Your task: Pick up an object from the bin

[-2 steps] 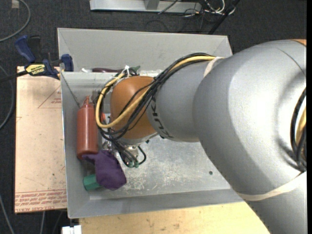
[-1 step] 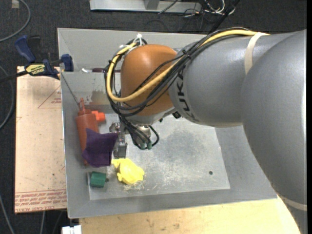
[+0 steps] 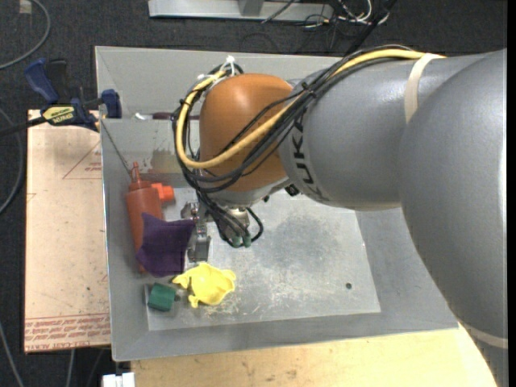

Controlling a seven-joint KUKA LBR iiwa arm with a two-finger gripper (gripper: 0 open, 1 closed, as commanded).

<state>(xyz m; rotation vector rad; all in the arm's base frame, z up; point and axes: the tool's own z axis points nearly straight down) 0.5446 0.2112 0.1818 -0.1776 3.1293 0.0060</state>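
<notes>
I see a dull, scratched grey metal bin, a soft purple cloth, a crinkly yellow thing, and a shiny orange plastic bottle.

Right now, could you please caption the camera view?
KUKA gripper beside a purple cloth, near a yellow object, in the bin.

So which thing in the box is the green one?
The little chunky thing in the bin's near-left corner, beside the crumpled yellow one; the purple cloth and orange bottle lie farther back.
</notes>
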